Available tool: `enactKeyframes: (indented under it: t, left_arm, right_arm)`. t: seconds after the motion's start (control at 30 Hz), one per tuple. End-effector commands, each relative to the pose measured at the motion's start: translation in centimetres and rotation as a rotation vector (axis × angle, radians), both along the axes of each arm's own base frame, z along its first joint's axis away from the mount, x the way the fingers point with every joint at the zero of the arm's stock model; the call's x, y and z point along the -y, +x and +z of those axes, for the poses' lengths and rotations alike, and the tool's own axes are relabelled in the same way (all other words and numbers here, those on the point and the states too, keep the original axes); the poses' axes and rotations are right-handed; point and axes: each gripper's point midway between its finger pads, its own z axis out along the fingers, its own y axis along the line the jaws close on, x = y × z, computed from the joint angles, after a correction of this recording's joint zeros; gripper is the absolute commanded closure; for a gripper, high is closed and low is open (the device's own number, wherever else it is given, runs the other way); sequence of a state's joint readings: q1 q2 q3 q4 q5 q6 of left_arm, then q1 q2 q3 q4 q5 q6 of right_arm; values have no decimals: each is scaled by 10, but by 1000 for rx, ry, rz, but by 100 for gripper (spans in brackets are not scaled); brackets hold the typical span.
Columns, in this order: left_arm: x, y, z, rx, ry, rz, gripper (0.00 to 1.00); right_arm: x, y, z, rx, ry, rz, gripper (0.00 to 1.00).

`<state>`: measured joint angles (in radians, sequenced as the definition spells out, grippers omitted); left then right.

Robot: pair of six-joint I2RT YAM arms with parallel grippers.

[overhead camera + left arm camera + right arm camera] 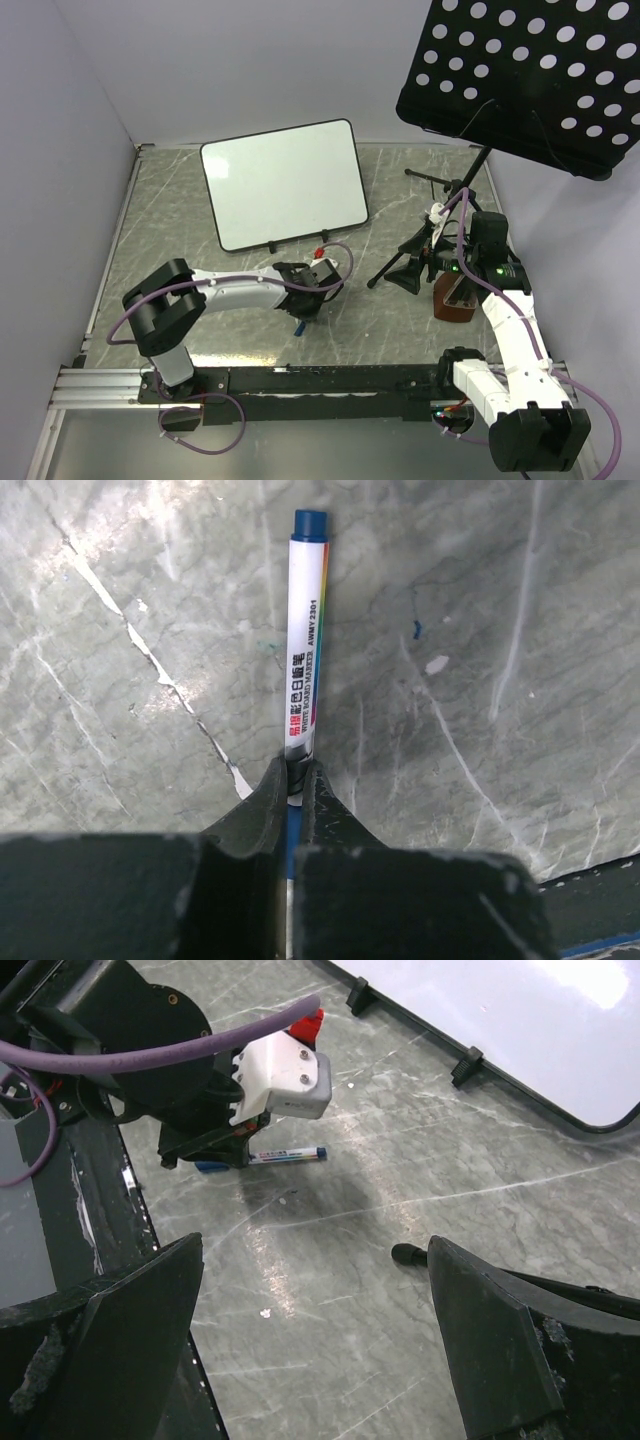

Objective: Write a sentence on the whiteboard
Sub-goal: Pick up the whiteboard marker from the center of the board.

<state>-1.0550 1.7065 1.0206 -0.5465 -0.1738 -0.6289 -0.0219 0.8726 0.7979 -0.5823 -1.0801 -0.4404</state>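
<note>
The whiteboard (pixel 285 185) stands propped at the back of the marble table, tilted, and its face is blank; no sentence shows on it. Its lower corner also shows in the right wrist view (pixel 520 1020). My left gripper (pixel 295 770) is shut on a white marker (pixel 305 640) with blue ends, low at the table in front of the board. The top view (pixel 308 312) and the right wrist view (pixel 205 1155) also show the left gripper, and the marker (pixel 290 1156) sticks out of it. My right gripper (pixel 315 1290) is open and empty above the table, at the right (pixel 440 265).
The black perforated music-stand panel (pixel 520 75) hangs over the back right. Its tripod legs (pixel 400 265) spread on the table by my right gripper, one foot (pixel 405 1253) close to the right finger. A brown container (pixel 455 300) sits beside the right arm.
</note>
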Motion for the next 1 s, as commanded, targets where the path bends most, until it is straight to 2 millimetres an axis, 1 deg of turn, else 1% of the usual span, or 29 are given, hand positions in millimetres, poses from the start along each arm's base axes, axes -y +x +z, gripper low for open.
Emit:
enactKeyframes:
  t: [0.0, 0.03, 0.07, 0.1, 0.13, 0.17, 0.2, 0.27, 0.33, 0.5, 0.57, 0.7, 0.73, 0.77, 0.8, 0.97]
  left_arm:
    - [4, 3, 12, 88, -34, -47, 99]
    - [11, 7, 20, 121, -75, -58, 99]
    - [9, 8, 24, 143, -82, -80, 99]
    - [13, 11, 36, 174, -122, -91, 99]
    - [18, 13, 44, 201, -155, -102, 99]
    - [18, 15, 47, 220, -162, -120, 99]
    - [19, 17, 56, 245, -185, -125, 99]
    - [20, 19, 61, 268, -196, -134, 99]
    - [19, 21, 60, 275, -180, -132, 99]
    - [17, 21, 48, 262, -162, -121, 99]
    - [16, 19, 49, 259, -175, -114, 99]
    - [19, 18, 58, 281, -237, -103, 99]
    - [17, 17, 57, 281, -239, -103, 99]
    - [17, 17, 63, 293, -258, -103, 99]
    - [17, 17, 65, 300, -268, -104, 99]
    - [13, 17, 66, 314, -259, -118, 99]
  right_arm:
    - [-1, 1, 5, 51, -7, 21, 0]
    - [-1, 1, 4, 51, -7, 22, 0]
    - [-1, 1, 5, 52, -6, 25, 0]
    - [-1, 1, 4, 52, -6, 26, 0]
    - [-1, 1, 4, 50, -7, 28, 0]
    - [-1, 0, 4, 52, -7, 32, 0]
    - [-2, 0, 4, 49, -5, 35, 0]
    - [-2, -1, 4, 52, -5, 36, 0]
    - [-2, -1, 4, 51, -5, 37, 0]
    - [-1, -1, 4, 58, -8, 35, 0]
    - [-2, -1, 4, 57, -8, 39, 0]
    - [-2, 0, 2, 49, -10, 38, 0]
    - [-2, 0, 3, 53, -9, 38, 0]
    - [-2, 0, 3, 53, -8, 39, 0]
    - [-2, -1, 3, 53, -6, 41, 0]
    - [-2, -1, 3, 50, -4, 44, 0]
